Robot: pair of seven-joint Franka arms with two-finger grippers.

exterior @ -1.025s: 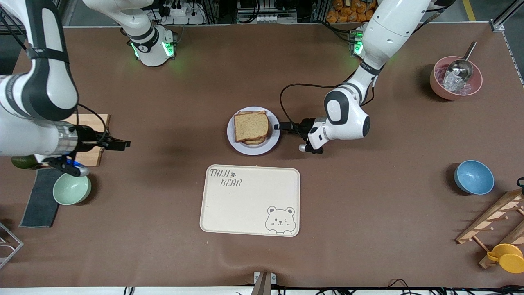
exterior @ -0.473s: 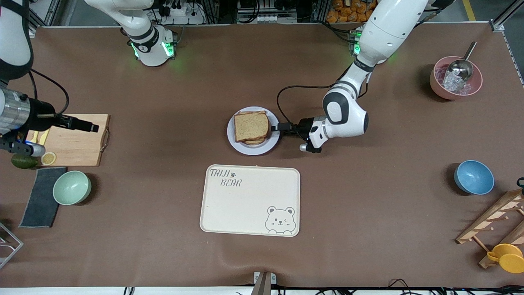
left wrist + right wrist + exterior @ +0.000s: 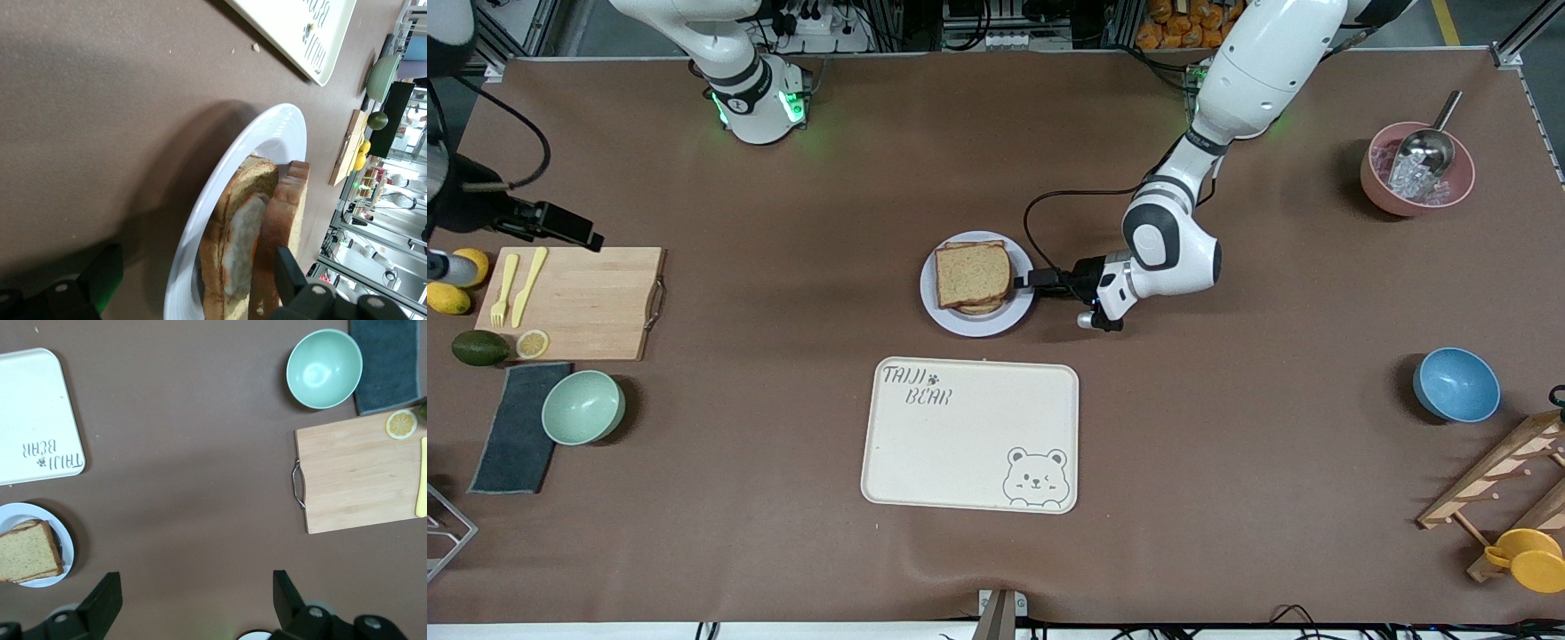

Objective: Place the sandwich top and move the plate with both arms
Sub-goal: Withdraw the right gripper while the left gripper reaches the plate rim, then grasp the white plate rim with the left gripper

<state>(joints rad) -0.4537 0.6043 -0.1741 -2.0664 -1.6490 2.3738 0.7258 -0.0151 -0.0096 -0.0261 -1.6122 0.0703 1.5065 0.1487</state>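
The sandwich top point(image 3: 973, 274) sits on the stack, bare brown face up, on the plate point(image 3: 960, 325) near the middle of the bench point(image 3: 783, 444), just farther from the front camera than the bear-print tray point(image 3: 925, 462). In the left wrist view the slices point(image 3: 267, 247) look loosely stacked, with pale filling showing between them and the top one slightly off-square.

That's the risk here. The left tool point(image 3: 1040, 279) is low at the plate's rim on the left arm's side, fingers point(image 3: 100, 280) spread wide either side of the edge. If it closes too high or pushes inward, I reckon it nudges the bread and not the rim, and the top slice slides off. A one-sided lift could also tip the plate and spill the stack.

And the right tool point(image 3: 569, 228) is well apart from the plate, up over the bench beside the cutting board point(image 3: 587, 302) at the right arm's end, fingers point(image 3: 100, 603) apart and empty. A two-arm carry looks impossible until it gets to the rim on its side, so a premature lift looks like the danger.
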